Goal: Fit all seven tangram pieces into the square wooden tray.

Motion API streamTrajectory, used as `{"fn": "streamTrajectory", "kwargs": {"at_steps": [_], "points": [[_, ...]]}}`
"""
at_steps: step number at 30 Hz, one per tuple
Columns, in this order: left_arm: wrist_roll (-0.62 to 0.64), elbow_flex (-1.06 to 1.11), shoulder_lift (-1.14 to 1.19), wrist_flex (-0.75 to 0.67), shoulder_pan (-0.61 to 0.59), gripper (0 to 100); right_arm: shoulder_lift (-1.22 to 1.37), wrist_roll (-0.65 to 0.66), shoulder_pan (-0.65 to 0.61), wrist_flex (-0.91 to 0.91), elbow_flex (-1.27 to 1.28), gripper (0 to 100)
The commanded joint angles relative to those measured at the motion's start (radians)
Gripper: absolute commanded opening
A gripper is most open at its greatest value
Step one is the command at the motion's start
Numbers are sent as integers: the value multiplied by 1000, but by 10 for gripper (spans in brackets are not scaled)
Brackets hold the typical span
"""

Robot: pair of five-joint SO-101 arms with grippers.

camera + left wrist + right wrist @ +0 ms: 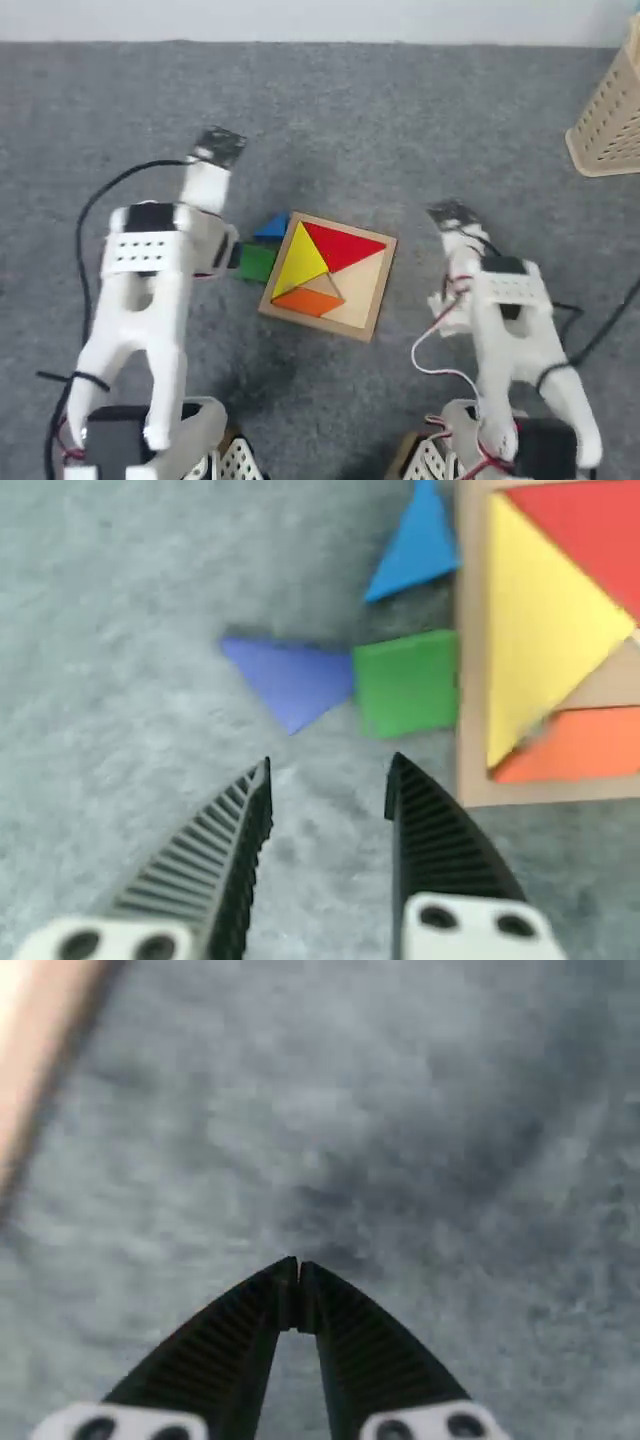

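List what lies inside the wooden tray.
The tray holds a red triangle, yellow triangle, orange parallelogram and small tan triangle; the rest is bare wood. The floor beneath them is hidden.

Readable text, labels, numbers, signs: none, nothing legible in any view.
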Motion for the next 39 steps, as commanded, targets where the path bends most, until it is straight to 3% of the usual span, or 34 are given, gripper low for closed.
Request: {"fn": "streamTrajectory", "kwargs": {"at_steps": [1, 10, 31, 39], "points": [[66, -70, 100, -34, 54, 179, -88, 23, 47, -94, 78, 7], [86, -200, 327, -35, 114, 178, -180, 23, 53, -134, 170, 7], [89, -205, 361, -51, 124, 181, -180, 23, 54, -134, 172, 7], [133, -248, 546, -114, 126, 181, -179, 23, 54, -134, 172, 7]]}}
